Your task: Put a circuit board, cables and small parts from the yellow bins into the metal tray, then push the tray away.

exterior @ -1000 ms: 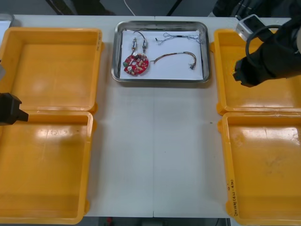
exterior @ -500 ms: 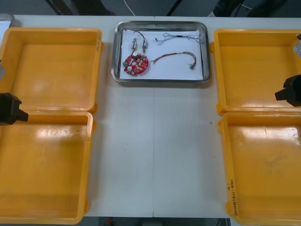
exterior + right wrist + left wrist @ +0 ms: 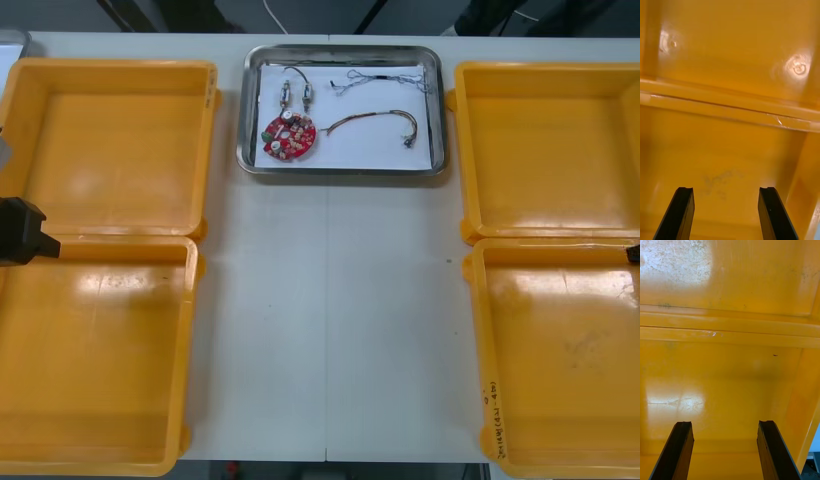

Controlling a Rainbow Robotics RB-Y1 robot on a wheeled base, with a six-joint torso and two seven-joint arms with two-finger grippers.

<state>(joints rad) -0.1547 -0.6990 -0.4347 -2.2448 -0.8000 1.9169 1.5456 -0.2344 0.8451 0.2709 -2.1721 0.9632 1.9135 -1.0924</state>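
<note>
The right gripper (image 3: 726, 192), fingers spread apart, hangs over two yellow bins (image 3: 730, 150) meeting rim to rim.

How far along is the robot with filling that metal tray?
Seemingly finished. Done: the circuit board, cables and small metal parts lie in the metal tray, which sits far back on the table, so the push looks done too. In hand: nothing; the left end effector and right end effector hang open over the yellow bins at their sides. Left: apparently nothing, as the bins look empty.

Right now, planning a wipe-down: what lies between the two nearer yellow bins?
Nothing but bare table between the left bin and right bin, by the front view.
</note>
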